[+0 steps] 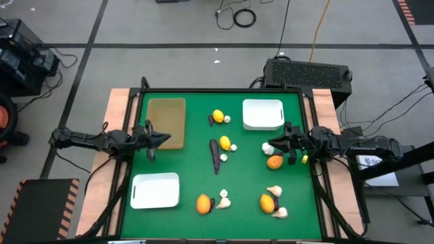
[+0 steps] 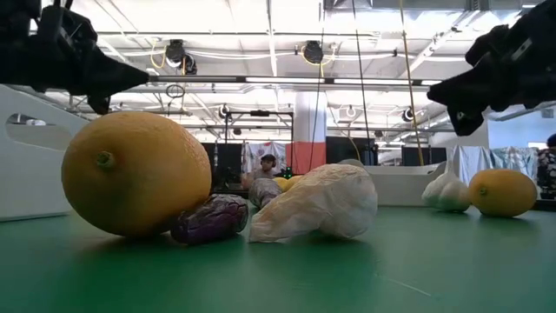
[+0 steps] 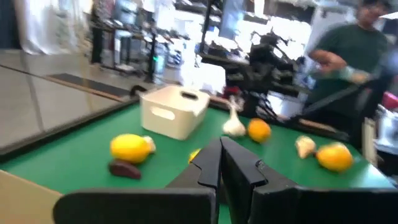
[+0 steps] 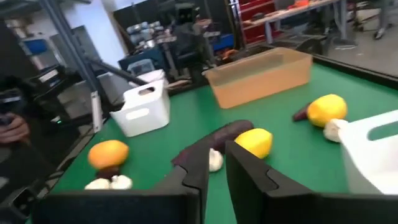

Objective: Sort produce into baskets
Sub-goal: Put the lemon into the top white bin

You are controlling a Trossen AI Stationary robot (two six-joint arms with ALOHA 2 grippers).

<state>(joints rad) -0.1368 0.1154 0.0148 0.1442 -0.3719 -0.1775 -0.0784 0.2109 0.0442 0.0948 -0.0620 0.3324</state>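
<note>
- The long eggplant (image 1: 215, 155) lies near the middle of the green table (image 1: 183, 166) and serves as the landmark here.
- The left gripper (image 1: 160, 137) hangs above the table to the left of the long eggplant, just beside the near corner of the tan tray (image 1: 167, 120). Its jaws are pressed together and hold nothing.
- The right gripper (image 1: 281, 142) hangs to the right of the long eggplant. Its jaws are almost closed with only a thin slit between them, and nothing is in them.
- Just below that gripper, right of the eggplant, a garlic bulb (image 1: 268, 147) and an orange (image 1: 274, 162) rest on the table.
- A lemon (image 1: 225, 143) with a small garlic piece sits touching or just beside the eggplant's upper right side.
- Beyond the eggplant, toward the far edge, another lemon (image 1: 218, 116) lies with a garlic bulb beside it.
- The far white basket (image 1: 263, 114) stands beyond and to the right of the eggplant.
- The near white basket (image 1: 155, 190) sits nearer than the eggplant and to its left.
- Nearer than the eggplant, an orange fruit (image 1: 203, 203) lies with a small purple piece (image 1: 212, 203) and a garlic bulb (image 1: 223, 199).
- Nearer and to the right, a yellow-orange fruit (image 1: 267, 202) lies among garlic bulbs.
- A person (image 3: 354, 59) in a dark green top stands past the table.
</note>
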